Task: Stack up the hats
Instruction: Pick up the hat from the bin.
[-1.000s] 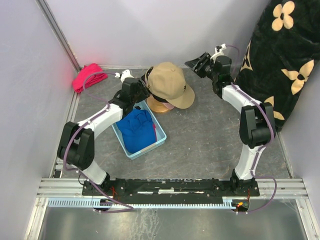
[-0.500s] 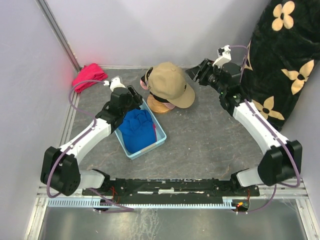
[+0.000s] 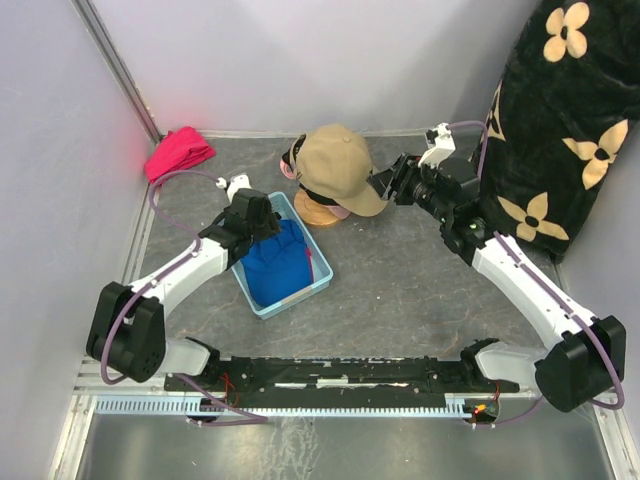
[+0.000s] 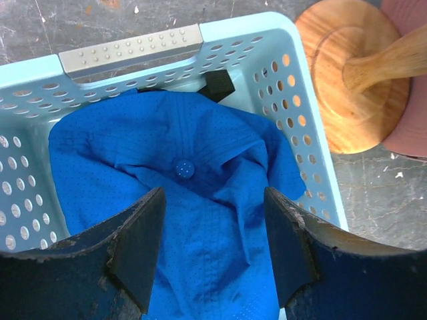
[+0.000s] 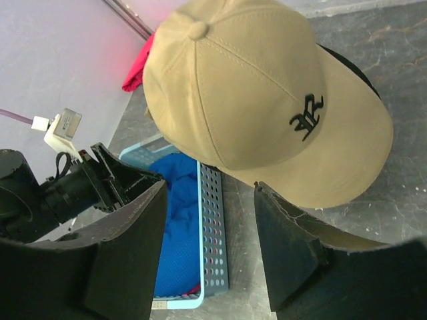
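A tan cap (image 3: 338,167) with a black logo tops a stack of caps on a wooden stand (image 3: 317,211); a black cap and a pink one show under it. It fills the top of the right wrist view (image 5: 253,100). A blue cap (image 3: 277,260) lies in a light blue basket (image 3: 317,283); it also shows in the left wrist view (image 4: 180,200). My left gripper (image 3: 268,222) is open just above the blue cap, jaws either side of its crown. My right gripper (image 3: 385,188) is open and empty beside the tan cap's brim.
A red-pink cloth bundle (image 3: 178,153) lies at the back left corner. A black flower-print cloth (image 3: 560,110) hangs at the right. Grey walls close the back and the left side. The stand's round wooden base (image 4: 347,73) sits right beside the basket.
My left gripper has drawn back from the stand and come down over the blue cap in the basket. My right gripper has risen a little and moved toward the tan cap's brim.
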{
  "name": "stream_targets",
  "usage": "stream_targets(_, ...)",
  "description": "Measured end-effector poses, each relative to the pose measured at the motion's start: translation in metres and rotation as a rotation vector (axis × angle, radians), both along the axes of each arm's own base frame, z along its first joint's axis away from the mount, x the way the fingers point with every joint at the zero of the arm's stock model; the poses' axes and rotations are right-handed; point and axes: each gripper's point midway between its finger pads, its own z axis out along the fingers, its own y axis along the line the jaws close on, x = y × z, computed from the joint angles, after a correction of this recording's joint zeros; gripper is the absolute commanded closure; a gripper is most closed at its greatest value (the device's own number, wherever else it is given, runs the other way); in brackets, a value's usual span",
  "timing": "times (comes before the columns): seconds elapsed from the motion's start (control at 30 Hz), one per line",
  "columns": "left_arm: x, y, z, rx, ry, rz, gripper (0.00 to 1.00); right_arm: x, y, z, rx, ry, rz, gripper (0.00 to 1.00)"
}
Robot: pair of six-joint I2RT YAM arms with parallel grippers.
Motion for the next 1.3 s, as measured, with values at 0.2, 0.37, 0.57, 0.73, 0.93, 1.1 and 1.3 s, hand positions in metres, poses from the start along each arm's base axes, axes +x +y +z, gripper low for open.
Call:
stream_targets(0.2, -0.002, 0.002, -0.016, 0.031, 0.046, -0.003, 0.32, -0.008, 0.0, -0.019, -0.023, 0.03, -0.01, 0.39)
stream_targets(0.37, -0.004, 0.003, -0.029, 0.049, 0.081, -0.003, 0.32, -0.014, 0.0, -0.023, -0.053, 0.035, -0.023, 0.4)
stream_targets(0.57, -0.003, 0.003, -0.042, 0.065, 0.116, -0.003, 0.32, -0.017, 0.0, -0.023, -0.072, 0.028, -0.025, 0.4)
stream_targets(0.73, 0.003, 0.0, -0.046, 0.067, 0.125, -0.004, 0.32, -0.017, -0.001, -0.027, -0.081, 0.031, -0.025, 0.4)
stream_targets(0.93, 0.005, -0.002, -0.047, 0.066, 0.123, -0.006, 0.35, -0.019, -0.002, -0.035, -0.096, 0.042, -0.023, 0.4)
stream_targets(1.1, 0.005, -0.004, -0.05, 0.064, 0.13, -0.012, 0.45, -0.02, -0.003, -0.04, -0.1, 0.05, -0.023, 0.4)
stream_targets(1.3, 0.007, -0.006, -0.053, 0.059, 0.129, -0.016, 0.6, -0.021, -0.004, -0.04, -0.1, 0.046, -0.026, 0.4)
